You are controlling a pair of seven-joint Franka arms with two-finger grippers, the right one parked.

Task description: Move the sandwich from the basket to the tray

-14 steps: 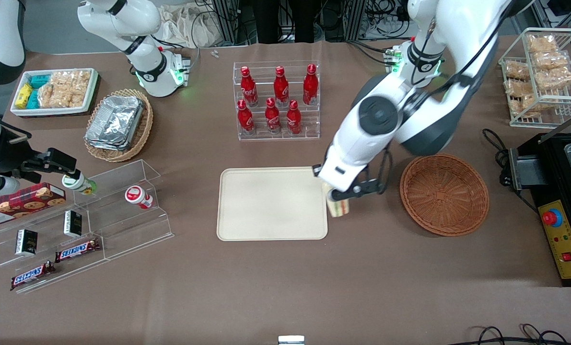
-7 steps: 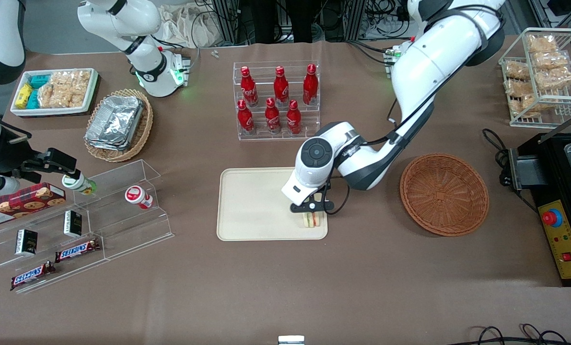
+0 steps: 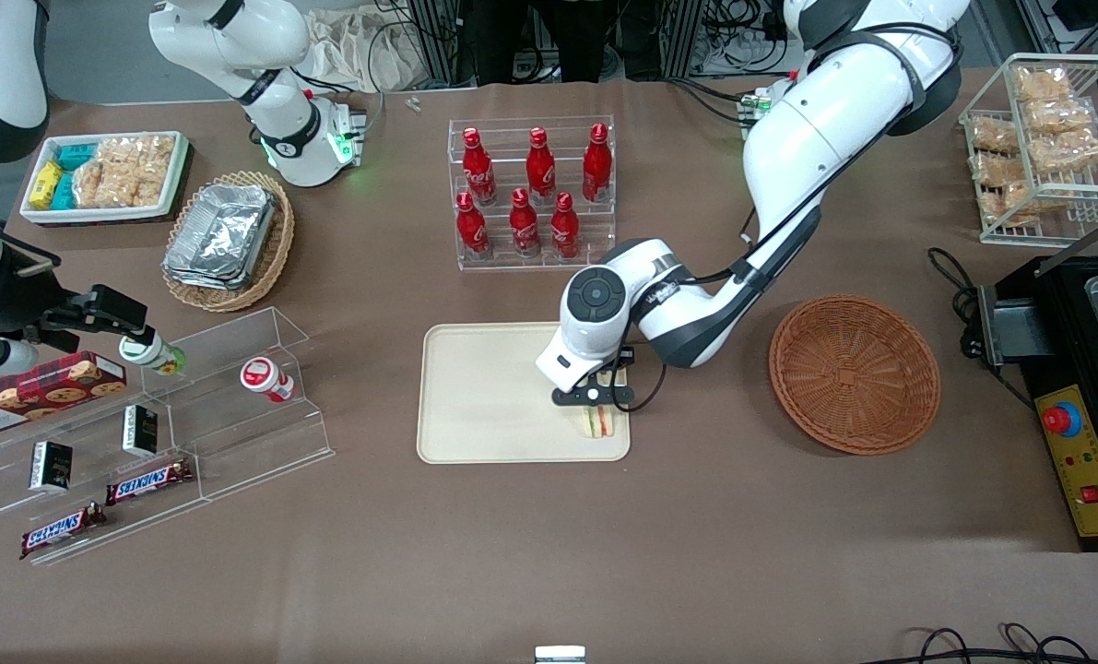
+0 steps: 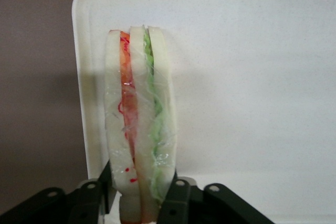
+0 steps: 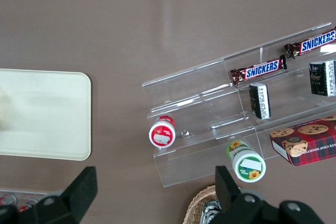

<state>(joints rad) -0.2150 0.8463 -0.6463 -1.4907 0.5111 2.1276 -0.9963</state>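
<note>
I've got the gripper (image 3: 596, 398) low over the tray (image 3: 484, 406), at the corner nearest the front camera on the working arm's side. The sandwich (image 3: 599, 421) stands on edge there, inside the rim, its striped side facing the front camera. From the wrist camera I see the sandwich (image 4: 139, 135) upright, pale bread with a red layer and a green layer under clear wrap, and the two black fingers (image 4: 176, 200) flanking its base, one on each side. The jaws are opening around the sandwich; the fingers no longer clamp the bread. The tray (image 4: 252, 51) spreads out cream and bare past it, and the brown table (image 4: 37, 77) shows just outside the rounded corner.

The basket (image 3: 854, 373) sits on the table toward the working arm's end, well apart from the tray, with nothing in it that I can see. The bottle rack (image 3: 532, 194) with its red bottles stands farther from the front camera than the tray. From the parked arm's wrist I see the tray (image 5: 44, 114) near the clear shelf (image 5: 236, 108) of snack bars.
</note>
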